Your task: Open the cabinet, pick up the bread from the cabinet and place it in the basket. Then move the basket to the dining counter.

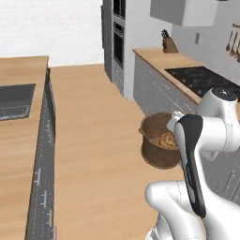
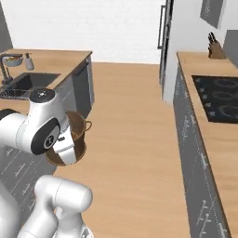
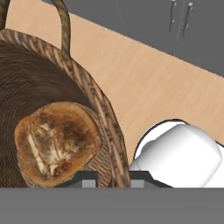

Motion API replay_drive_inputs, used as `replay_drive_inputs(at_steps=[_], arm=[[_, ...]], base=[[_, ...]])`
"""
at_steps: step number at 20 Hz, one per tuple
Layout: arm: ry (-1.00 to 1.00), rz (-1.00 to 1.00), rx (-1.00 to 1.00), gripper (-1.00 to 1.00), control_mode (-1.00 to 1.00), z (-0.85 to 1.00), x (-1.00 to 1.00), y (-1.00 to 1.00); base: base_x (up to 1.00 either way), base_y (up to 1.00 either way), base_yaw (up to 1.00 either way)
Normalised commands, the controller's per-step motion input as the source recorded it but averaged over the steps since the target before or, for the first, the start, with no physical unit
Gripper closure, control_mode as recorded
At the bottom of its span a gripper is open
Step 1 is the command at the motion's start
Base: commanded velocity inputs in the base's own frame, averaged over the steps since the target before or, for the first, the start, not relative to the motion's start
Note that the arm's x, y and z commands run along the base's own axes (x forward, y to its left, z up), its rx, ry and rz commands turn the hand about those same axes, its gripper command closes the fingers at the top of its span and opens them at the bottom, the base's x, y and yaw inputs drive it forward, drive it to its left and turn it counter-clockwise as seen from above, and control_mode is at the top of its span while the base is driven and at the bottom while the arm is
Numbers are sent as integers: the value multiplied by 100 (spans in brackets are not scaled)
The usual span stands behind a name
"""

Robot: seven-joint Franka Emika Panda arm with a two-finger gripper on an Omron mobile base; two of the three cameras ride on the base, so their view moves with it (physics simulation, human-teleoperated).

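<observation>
No readable writing, label, brand, number or sign is showing on anything in these pictures. A small round mark is sitting on the dark joint cap of the arm (image 2: 48, 139) in the right base view, but it is blurring too much to read as a letter or figure.

basket (image 3: 52, 87) cut off left, arm hiding basket's near side

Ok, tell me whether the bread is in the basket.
In. The bread lies inside the basket, below its woven rim.
</observation>
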Motion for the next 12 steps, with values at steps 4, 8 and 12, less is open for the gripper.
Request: replay_drive_inputs(at_steps=[4, 8, 12], arm=[[0, 0, 0, 100, 100, 0, 0, 0], [0, 0, 0, 100, 100, 0, 0, 0], [0, 0, 0, 100, 100, 0, 0, 0]], base=[[-13, 0, 100], [-19, 0, 100], [-21, 2, 100]])
